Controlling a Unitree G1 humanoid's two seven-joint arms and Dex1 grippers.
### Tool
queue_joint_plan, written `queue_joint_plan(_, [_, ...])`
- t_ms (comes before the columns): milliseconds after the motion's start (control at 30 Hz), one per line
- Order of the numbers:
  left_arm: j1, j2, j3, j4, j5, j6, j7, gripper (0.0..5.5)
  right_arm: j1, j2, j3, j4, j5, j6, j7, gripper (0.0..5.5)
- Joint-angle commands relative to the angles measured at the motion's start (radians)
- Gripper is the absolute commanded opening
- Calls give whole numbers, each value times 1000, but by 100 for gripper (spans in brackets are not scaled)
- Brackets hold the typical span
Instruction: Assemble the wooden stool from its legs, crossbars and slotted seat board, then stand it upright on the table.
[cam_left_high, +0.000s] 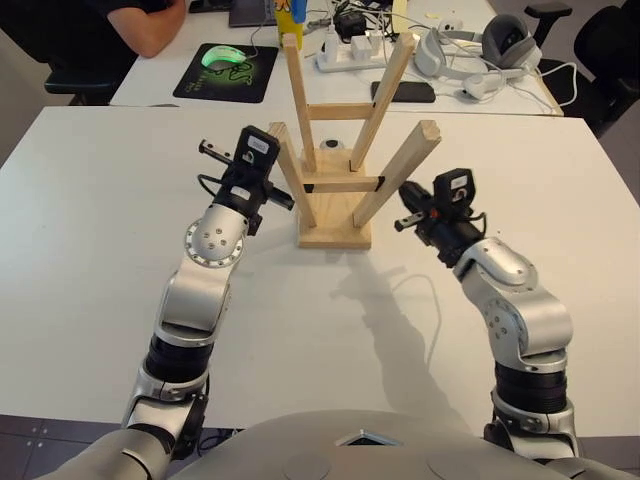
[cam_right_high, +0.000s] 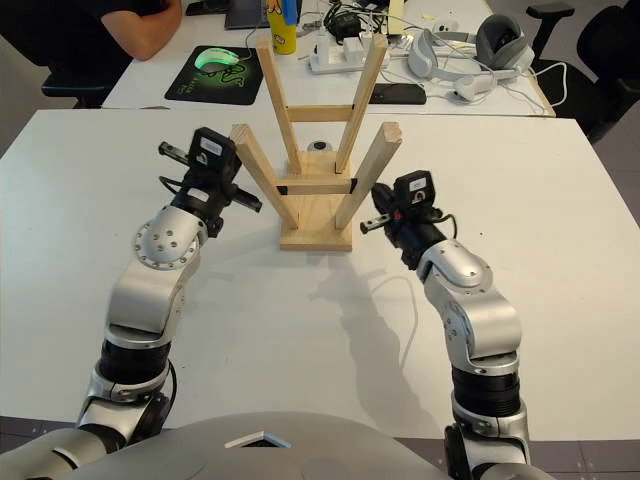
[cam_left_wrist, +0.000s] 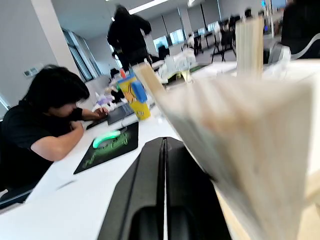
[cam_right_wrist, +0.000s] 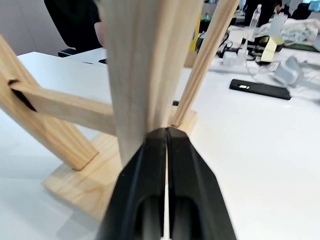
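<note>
From my remote seat I count one stool (cam_left_high: 335, 160) upside down at mid-table: one seat board (cam_left_high: 333, 234) flat on the table (cam_left_high: 100, 230), four legs up, two crossbars. My left gripper (cam_left_wrist: 164, 145), fingers pressed together and empty, sits beside the near left leg (cam_left_high: 292, 172). My right gripper (cam_right_wrist: 166, 132), likewise closed on nothing, has its tips at the near right leg (cam_left_high: 400, 170), with a phone (cam_left_high: 403, 92), headphones (cam_left_high: 500, 45) and mouse mat (cam_left_high: 225, 72) on the desk behind.

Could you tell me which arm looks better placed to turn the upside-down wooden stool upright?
Probably right: the right gripper, shut, meets a leg of the light wooden stool head-on; the left gripper lies beside its leg.
</note>
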Motion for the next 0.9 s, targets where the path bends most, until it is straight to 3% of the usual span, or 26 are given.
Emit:
queue_joint_plan(33, [39, 56, 193, 4, 92, -6, 128, 0, -11, 18, -197, 45, -75, -54, -175, 1])
queue_joint_plan(133, [67, 55, 302, -12, 114, -31, 193, 0, -29, 29, -272, 44, -120, -104, -264, 1])
queue_joint_plan(233, [67, 16, 315, -22, 89, -49, 199, 0, -54, 52, -253, 20, -133, -126, -288, 1])
queue_joint_plan(300, [29, -49, 150, -29, -37, -85, 43, 0, -100, 49, -65, -28, -93, -145, -152, 1])
queue_joint_plan(367, [7, -42, -160, -100, -108, -93, -181, 0, -115, 42, 197, -130, -11, -100, 27, 1])
queue_joint_plan(433, [-2, -41, -292, -141, -95, -49, -224, 0, -89, 34, 330, -189, 7, -52, 74, 1])
queue_joint_plan(467, [-9, -34, -295, -137, -75, -44, -216, 0, -75, 23, 341, -183, -12, -45, 68, 1])
queue_joint_plan(667, [31, 45, -180, -44, 45, 3, -124, 0, -9, -22, 176, -66, -83, -20, -20, 1])
queue_joint_plan(800, [66, 48, 47, -32, 128, 46, 55, 0, -4, 70, -102, -33, -123, -48, -239, 1])
queue_joint_plan(900, [71, 49, 189, -79, 162, -1, 150, 0, -39, 86, -207, -64, -133, -102, -302, 1])
